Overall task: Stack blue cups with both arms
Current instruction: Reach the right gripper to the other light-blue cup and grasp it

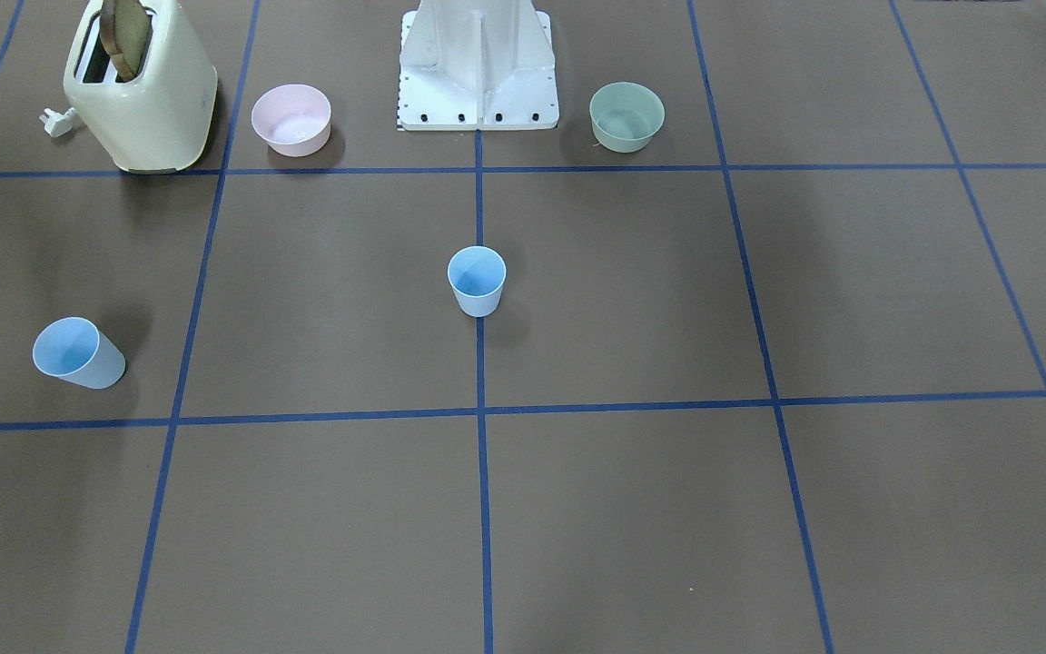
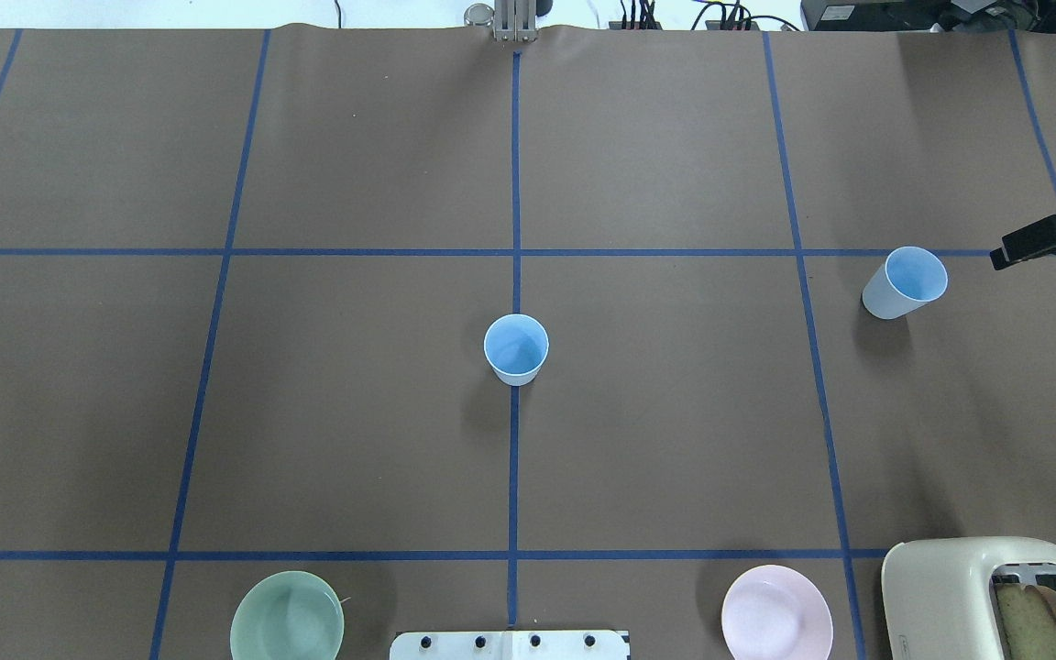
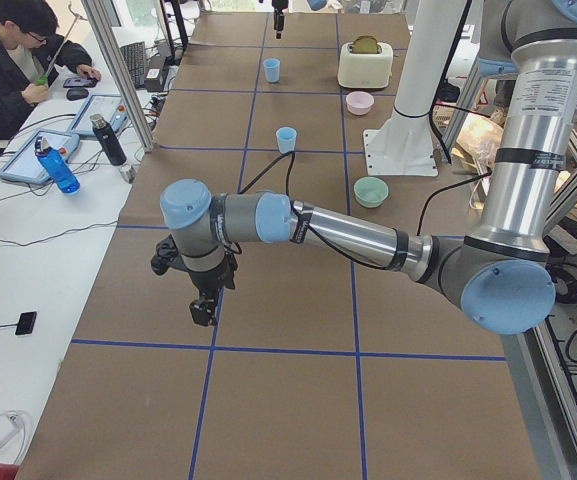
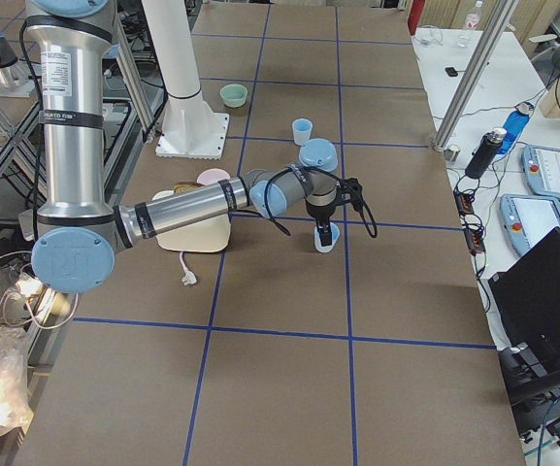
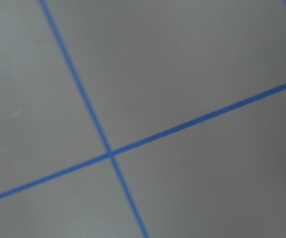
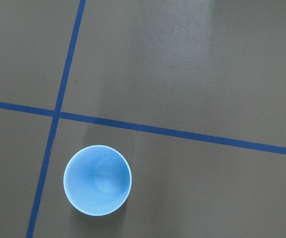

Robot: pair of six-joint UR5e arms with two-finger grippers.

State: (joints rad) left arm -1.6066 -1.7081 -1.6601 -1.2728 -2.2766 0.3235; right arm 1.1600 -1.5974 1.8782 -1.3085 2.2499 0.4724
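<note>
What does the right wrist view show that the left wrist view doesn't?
Only the right wrist view: one blue cup, upright and empty, seen from above, standing in a corner of the tape crossing.
Only the left wrist view: nothing of its own, and the picture is slightly blurred.
Both: the brown table with two lines of blue tape crossing.

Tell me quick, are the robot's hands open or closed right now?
Left gripper: open.
Right gripper: open.
</note>
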